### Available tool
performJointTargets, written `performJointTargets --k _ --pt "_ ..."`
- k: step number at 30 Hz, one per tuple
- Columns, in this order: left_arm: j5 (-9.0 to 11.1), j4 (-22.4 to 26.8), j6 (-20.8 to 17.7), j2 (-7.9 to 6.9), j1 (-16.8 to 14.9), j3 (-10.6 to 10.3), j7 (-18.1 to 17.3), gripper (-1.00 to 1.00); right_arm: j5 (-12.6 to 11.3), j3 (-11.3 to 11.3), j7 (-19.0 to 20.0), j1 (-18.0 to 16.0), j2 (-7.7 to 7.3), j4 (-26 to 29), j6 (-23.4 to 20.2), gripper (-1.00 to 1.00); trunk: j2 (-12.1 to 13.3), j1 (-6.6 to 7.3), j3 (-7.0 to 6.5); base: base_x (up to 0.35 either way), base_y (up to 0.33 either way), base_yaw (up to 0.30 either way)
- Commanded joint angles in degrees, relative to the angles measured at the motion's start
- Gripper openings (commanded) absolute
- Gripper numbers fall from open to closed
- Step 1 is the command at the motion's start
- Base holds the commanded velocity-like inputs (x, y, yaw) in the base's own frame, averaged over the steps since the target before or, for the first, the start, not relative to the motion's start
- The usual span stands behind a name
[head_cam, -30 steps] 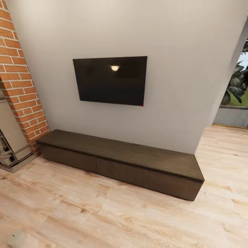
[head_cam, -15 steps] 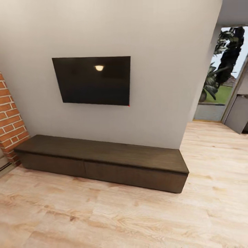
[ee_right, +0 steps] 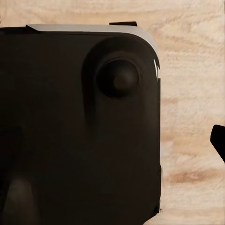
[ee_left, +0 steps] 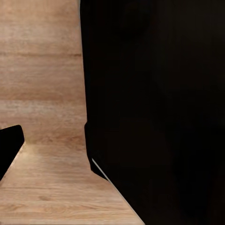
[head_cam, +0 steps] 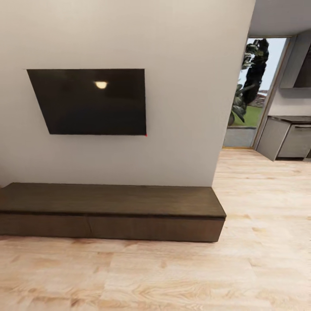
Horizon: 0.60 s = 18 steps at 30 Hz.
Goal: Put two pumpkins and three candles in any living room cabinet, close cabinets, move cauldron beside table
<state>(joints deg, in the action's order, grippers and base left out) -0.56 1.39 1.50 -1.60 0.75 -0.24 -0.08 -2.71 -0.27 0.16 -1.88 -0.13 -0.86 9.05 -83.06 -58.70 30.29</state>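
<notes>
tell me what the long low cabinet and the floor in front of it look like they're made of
The cabinet looks like dark-brown wood or wood veneer with a matte finish: faint grain streaks run along its top, and the flat fronts show no handles. The floor looks like pale wood planks, perhaps laminate: plank seams and knotty grain show, with a soft sheen. As a render, the true material stays open.

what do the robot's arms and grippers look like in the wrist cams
Mostly matte black. The right wrist view shows a black rounded-corner housing with a pale grey top edge and a round black knob. The left wrist view shows a large black body with a thin light edge line. No cables or markings visible.
</notes>
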Motion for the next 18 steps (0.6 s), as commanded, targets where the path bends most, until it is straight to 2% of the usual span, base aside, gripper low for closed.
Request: performJointTargets --k 1,4,7,18 --pt "-0.06 0.12 0.08 0.00 0.04 -0.02 -0.01 1.00 -0.28 0.02 -0.01 -0.05 0.02 -0.07 0.22 1.00 -0.02 -0.03 0.04 0.270 0.020 -0.281" --pt "-0.06 0.11 0.08 -0.05 0.04 -0.02 -0.01 1.00 -0.28 0.07 -0.05 -0.05 0.03 -0.01 0.19 1.00 -0.02 -0.03 0.04 0.281 0.010 -0.255" --pt "-0.06 0.14 0.08 -0.07 0.04 0.02 -0.01 1.00 -0.28 0.09 -0.07 -0.05 0.04 0.05 0.18 1.00 -0.02 -0.03 0.04 0.225 0.003 -0.108" --pt "-0.04 0.13 0.08 0.16 0.04 0.08 -0.01 1.00 -0.22 0.10 -0.67 -0.05 0.04 0.02 0.09 1.00 -0.02 -0.03 0.04 0.031 0.000 -0.013"
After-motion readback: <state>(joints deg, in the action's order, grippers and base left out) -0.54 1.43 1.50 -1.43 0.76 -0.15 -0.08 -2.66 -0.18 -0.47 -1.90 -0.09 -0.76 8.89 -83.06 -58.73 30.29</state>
